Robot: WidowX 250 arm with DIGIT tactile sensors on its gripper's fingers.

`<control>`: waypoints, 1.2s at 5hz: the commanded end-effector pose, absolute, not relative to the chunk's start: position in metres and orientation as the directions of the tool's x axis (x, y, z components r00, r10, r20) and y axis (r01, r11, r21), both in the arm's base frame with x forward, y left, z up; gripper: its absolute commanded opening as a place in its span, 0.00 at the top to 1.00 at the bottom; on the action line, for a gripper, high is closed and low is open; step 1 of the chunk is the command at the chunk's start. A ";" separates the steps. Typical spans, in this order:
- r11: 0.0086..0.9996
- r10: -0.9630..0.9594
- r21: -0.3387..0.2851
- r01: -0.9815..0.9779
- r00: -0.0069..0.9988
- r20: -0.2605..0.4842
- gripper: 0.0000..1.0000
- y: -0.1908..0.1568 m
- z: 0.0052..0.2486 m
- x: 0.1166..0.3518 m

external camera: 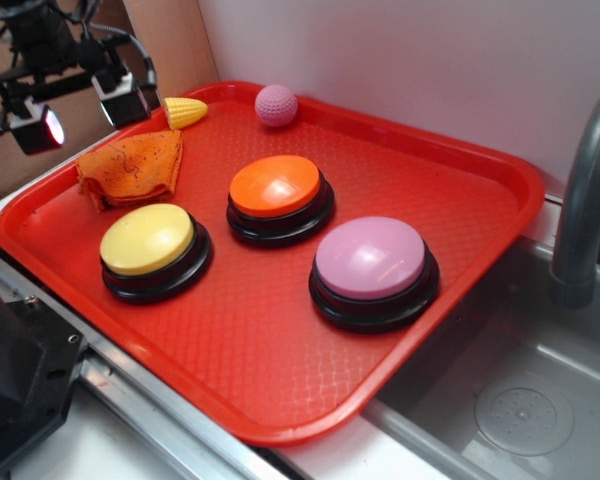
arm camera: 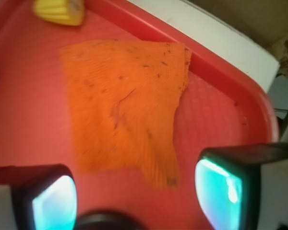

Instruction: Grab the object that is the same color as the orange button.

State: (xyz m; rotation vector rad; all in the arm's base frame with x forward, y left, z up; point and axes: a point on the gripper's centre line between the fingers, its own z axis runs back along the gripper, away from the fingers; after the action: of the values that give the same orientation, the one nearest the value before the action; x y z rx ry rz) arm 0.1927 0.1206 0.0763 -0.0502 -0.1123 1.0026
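A red plastic tray (external camera: 460, 190) with a fine cross-hatched surface and a raised rolled rim serves as the reference. The orange cloth rag (external camera: 130, 168) lies in the tray's far-left corner area, flat and loosely folded, its soft ribbed weave flecked with dark specks; in the wrist view one edge runs close along the tray rim. The yellow toy corn (external camera: 185, 112), ridged and tapered, sits just beyond the rag toward the tray's back rim. The pink ball (external camera: 276, 105), round and dimpled, rests near the back rim, well apart from the rag.

Three domed buttons on black round bases occupy the tray's middle. The orange button (external camera: 277, 190) is glossy and central. The yellow button (external camera: 150, 245) stands near the front-left rim, just in front of the rag. The pink button (external camera: 372, 265) is glossy and stands toward the right side of the tray.

The gripper (external camera: 85, 112) hangs above the rag, pointing downward, clear of the cloth. Its two black fingers (arm camera: 228, 184) are spread apart, with the rag's near edge visible between them; nothing is held.

A grey metal sink (external camera: 540, 400) and faucet (external camera: 585, 190) adjoin the tray's right rim.
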 end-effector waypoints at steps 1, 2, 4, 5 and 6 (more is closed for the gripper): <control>0.543 0.839 -0.130 -0.829 0.531 0.120 0.00 0.141 0.061 0.208; 0.524 0.851 -0.116 -0.844 0.513 0.109 0.00 0.149 0.048 0.208; 0.490 0.871 -0.126 -0.863 0.478 0.117 0.74 0.156 0.039 0.208; 0.496 0.867 -0.126 -0.859 0.482 0.125 1.00 0.155 0.041 0.207; 0.491 0.870 -0.131 -0.861 0.477 0.128 1.00 0.156 0.042 0.208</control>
State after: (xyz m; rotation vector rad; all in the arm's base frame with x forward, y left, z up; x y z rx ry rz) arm 0.2118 0.1433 0.0278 -0.0625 -0.1221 1.0435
